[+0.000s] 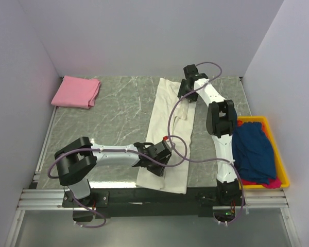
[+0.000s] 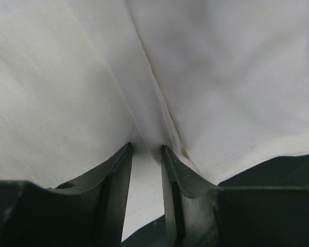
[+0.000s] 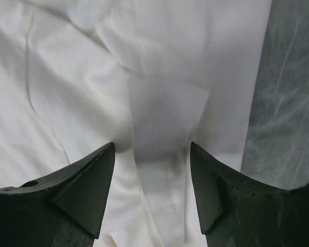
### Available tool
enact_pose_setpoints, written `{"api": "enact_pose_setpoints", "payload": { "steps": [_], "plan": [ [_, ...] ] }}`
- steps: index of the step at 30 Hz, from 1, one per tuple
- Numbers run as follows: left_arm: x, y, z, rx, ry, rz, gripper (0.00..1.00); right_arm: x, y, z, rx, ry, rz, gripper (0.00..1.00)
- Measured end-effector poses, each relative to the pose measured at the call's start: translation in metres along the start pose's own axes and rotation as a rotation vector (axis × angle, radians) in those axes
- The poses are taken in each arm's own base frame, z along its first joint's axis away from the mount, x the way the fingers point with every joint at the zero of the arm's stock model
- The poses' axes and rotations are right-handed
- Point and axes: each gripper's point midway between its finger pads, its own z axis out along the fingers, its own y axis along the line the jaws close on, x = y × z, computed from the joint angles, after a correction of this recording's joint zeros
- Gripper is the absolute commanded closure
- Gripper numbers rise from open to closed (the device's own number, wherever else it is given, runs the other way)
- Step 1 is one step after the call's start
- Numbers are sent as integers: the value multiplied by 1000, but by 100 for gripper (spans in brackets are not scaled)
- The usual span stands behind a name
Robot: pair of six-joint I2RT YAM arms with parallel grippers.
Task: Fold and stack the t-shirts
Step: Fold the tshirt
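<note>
Cream shirt (image 1: 159,116) lies as 1 long folded strip down the middle of the table (image 1: 113,113). Left gripper (image 2: 146,147) sits at the strip's near end, jaws narrowly apart at a crease; whether they pinch it cannot be told. Right gripper (image 3: 152,146) hangs over the far end, jaws wide, holding nothing. Pink shirt (image 1: 76,91) lies folded at the far left. Blue shirt (image 1: 253,152) and magenta shirt (image 1: 272,182) fill the bin (image 1: 253,119) at right.

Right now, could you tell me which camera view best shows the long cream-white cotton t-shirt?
The top external view: it shows the cream-white cotton t-shirt end to end. The left wrist view shows only a hem corner and a crease; the right wrist view, only wrinkled cloth.
</note>
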Motion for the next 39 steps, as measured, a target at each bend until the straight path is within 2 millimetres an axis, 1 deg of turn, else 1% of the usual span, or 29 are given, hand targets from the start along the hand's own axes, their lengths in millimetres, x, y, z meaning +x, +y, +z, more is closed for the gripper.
{"api": "enact_pose_setpoints", "payload": {
  "steps": [3, 10, 12, 13, 14, 17, 19, 21, 22, 24, 26, 27, 28, 29, 30, 31, 32, 33, 34, 35, 36, 37, 39],
  "plan": [
    [2, -6, 1, 20, 10, -1, 65, -10, 3, 7, -9, -16, -15, 33],
    [4, -10, 1, 38, 21, -7, 64, -4, 3, 14, -17, 14, -31, 33],
    [4, -11, 0, 41, 20, -6, 58, -5, 4, 14, -23, 14, -34, 33],
    [4, -12, 0, 45, 19, -8, 56, -5, 5, 14, -24, 14, -34, 31],
    [4, -13, -1, 47, 18, -7, 51, -5, 5, 14, -26, 11, -34, 29],
    [6, -12, -5, 45, 23, 2, 44, -7, 5, 11, -37, -5, -40, 22],
    [9, -9, -9, 37, 30, 2, 43, -12, 7, 4, -45, -24, -42, 21],
    [9, -3, -15, 25, 31, -9, 39, -23, 10, -7, -55, -56, -38, 21],
    [7, 0, -21, 22, 23, -19, 38, -29, 12, -17, -62, -78, -35, 21],
    [-5, 5, -35, 24, -21, -49, 38, -44, 13, -46, -75, -132, -22, 21],
    [-23, 10, -54, 27, -98, -96, 37, -55, 11, -89, -92, -197, 13, 23],
    [-33, 13, -64, 25, -141, -127, 37, -58, 9, -115, -112, -239, 35, 24],
    [-40, 17, -74, 22, -178, -161, 36, -53, 4, -140, -126, -262, 57, 24],
    [-49, 23, -84, 17, -218, -203, 23, -44, -2, -164, -143, -287, 81, 24],
    [-57, 28, -93, 20, -255, -242, 21, -25, -11, -197, -177, -316, 110, 26],
    [-62, 33, -101, 23, -284, -284, 21, -14, -17, -212, -182, -325, 123, 27],
    [-66, 42, -106, 28, -314, -332, 26, 4, -26, -231, -206, -348, 146, 28],
    [-64, 51, -110, 28, -328, -373, 27, 24, -33, -242, -211, -344, 157, 28],
    [-60, 61, -111, 22, -339, -411, 27, 49, -38, -258, -247, -349, 169, 29],
    [-51, 71, -109, 9, -332, -438, 28, 72, -44, -266, -263, -343, 176, 29],
    [-41, 77, -106, 0, -317, -464, 30, 93, -45, -270, -290, -336, 176, 30],
    [-29, 81, -102, -4, -291, -477, 31, 121, -49, -270, -306, -304, 177, 32],
    [-9, 83, -93, -3, -235, -498, 34, 182, -53, -259, -336, -210, 166, 35]
  ]
}}
